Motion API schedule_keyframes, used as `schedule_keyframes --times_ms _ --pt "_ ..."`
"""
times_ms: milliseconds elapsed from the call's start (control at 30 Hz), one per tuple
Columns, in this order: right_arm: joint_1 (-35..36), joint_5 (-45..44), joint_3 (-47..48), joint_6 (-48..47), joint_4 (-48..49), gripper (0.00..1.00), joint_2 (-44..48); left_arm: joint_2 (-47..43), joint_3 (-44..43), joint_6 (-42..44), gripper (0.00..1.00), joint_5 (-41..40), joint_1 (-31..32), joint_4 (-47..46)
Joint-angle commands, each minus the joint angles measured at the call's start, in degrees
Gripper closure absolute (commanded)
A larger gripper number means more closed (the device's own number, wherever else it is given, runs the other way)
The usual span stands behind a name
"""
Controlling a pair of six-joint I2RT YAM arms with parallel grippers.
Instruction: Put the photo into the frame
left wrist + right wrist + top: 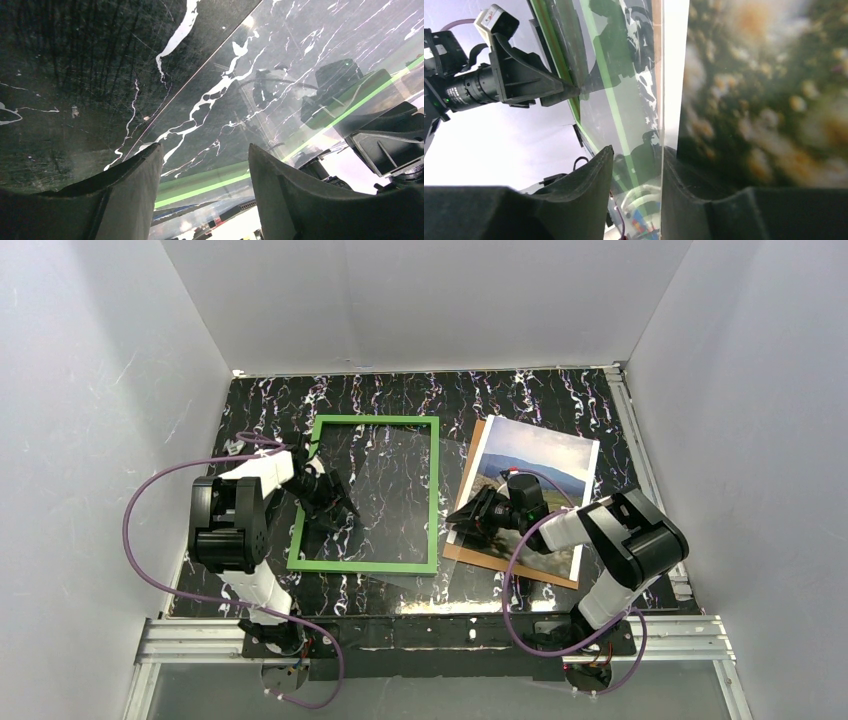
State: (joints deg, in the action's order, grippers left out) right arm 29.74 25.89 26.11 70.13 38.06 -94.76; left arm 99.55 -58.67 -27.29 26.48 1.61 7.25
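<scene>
my left gripper (205, 147) hangs spread wide, holding nothing, above the clear sheet (390, 500) inside the frame (432, 490), which lies flat on the table (540, 400). my right gripper (638, 150) is parted at the left edge of the photo (535, 465), which lies face up on the brown backing board (478, 440) beside the frame.

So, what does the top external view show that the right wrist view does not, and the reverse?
Only the top external view: the whole thin green rectangular frame, and the blue sky and dark hills of the rectangular paper landscape photo. Only the right wrist view: the right gripper close up, its dark fingers apart beside the photo's white border. Both: the photo, part of the frame, the clear flat sheet and the left gripper.
</scene>
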Motion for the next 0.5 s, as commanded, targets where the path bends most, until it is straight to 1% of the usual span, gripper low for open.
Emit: schedule_keyframes --times_ms 0,67,167,267,400,433,467 --pt "0.6 -0.1 -1.3 0.9 7.7 0.6 1.2 -0.2 0.0 0.0 0.39 1.7 -0.4 5.9" --pt "0.6 -0.3 -1.4 0.7 7.2 0.7 1.8 -0.6 0.1 0.1 0.39 1.9 -0.4 6.0" --pt "0.6 -0.2 -1.3 0.5 6.8 0.88 2.5 -2.2 0.2 0.1 0.38 2.5 -0.4 6.2" --pt "0.6 -0.1 -0.8 -1.0 4.1 0.99 4.1 -5.3 0.1 0.6 0.36 3.7 -0.4 6.8" --pt "0.6 -0.9 0.7 -4.4 -4.8 0.99 11.1 -11.7 0.5 1.9 0.32 4.4 -0.4 9.2" --pt "0.5 -1.3 1.6 -5.7 -8.3 0.99 13.3 -14.3 1.0 2.3 0.32 4.5 -0.4 9.7" --pt "0.6 -1.9 2.9 -7.2 -14.8 0.99 15.9 -16.4 1.8 2.5 0.31 4.3 -0.4 10.4"
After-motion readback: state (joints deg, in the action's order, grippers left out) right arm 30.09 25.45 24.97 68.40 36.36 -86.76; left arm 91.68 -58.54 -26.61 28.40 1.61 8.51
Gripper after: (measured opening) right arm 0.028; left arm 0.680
